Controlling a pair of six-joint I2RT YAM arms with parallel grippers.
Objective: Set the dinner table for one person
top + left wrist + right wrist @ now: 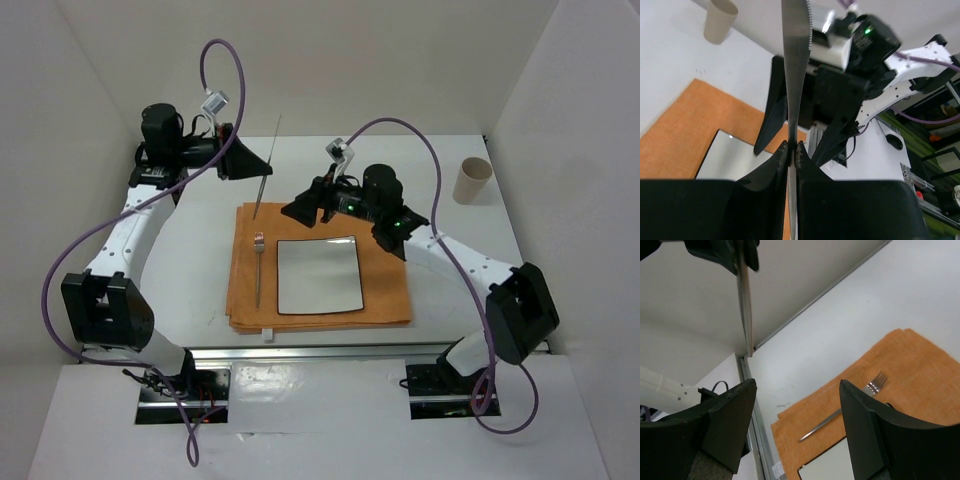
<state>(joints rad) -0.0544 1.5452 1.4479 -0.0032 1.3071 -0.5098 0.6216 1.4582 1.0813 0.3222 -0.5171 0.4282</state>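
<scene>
The big white flat rectangular dinner table [190, 270] fills most of the top view. Its long axis looks like it runs side to side, with a silver rail along the near edge where both arms are bolted, and plain pale walls close it in on three sides.

In the middle lies an orange square cloth [385, 290], squared up with the table edges. On it sits a white square black-rimmed plate [318, 275], a bit right of the cloth's centre. A small white tag [268, 336] pokes out at the cloth's near edge, too tiny to read.

The left gripper [262, 170] is over the far-left part of the table, clenched on a long silver table knife [260, 195]. The wrist view shows the pads pinching it edge-on [796, 60]. From above the knife runs roughly far-to-near, its near end over the cloth's far-left corner.

The right gripper [305, 203] faces it from just beside the plate's far edge. Its jaws are spread wide with nothing in them [797, 385], close to the knife but apart from it.

A beige paper cup [473, 180] stands upright at the far right, well away from everything. A slim silver metal fork [258, 270] lies on the cloth just left of the plate, tines pointing far.
</scene>
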